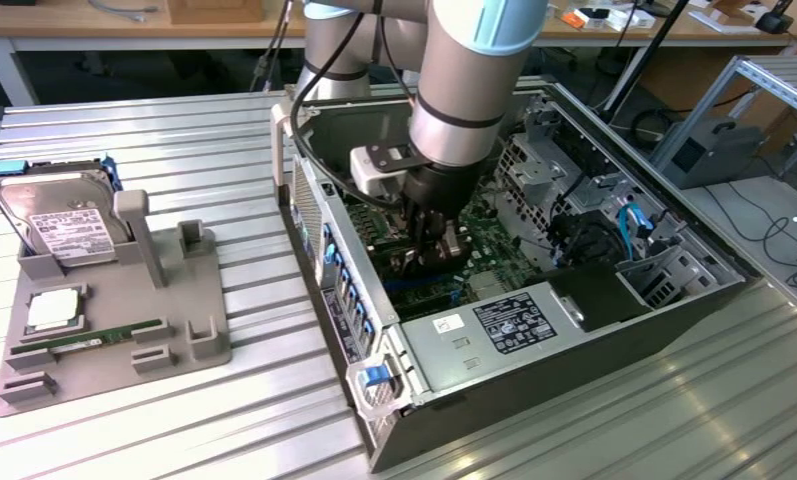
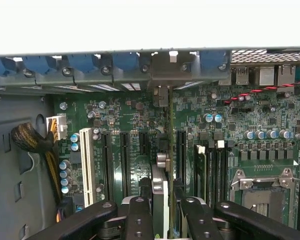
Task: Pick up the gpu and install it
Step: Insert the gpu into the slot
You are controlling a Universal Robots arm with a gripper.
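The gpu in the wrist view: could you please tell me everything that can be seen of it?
The gpu is a thin green circuit card seen edge-on, with a pale silver-grey block on one face. It stands on edge against the green motherboard, in line with the long black expansion slots. Its far end points at the case's rear wall. The gripper is closed on it, with a black finger on each face. Whether it is fully seated in a slot cannot be told.
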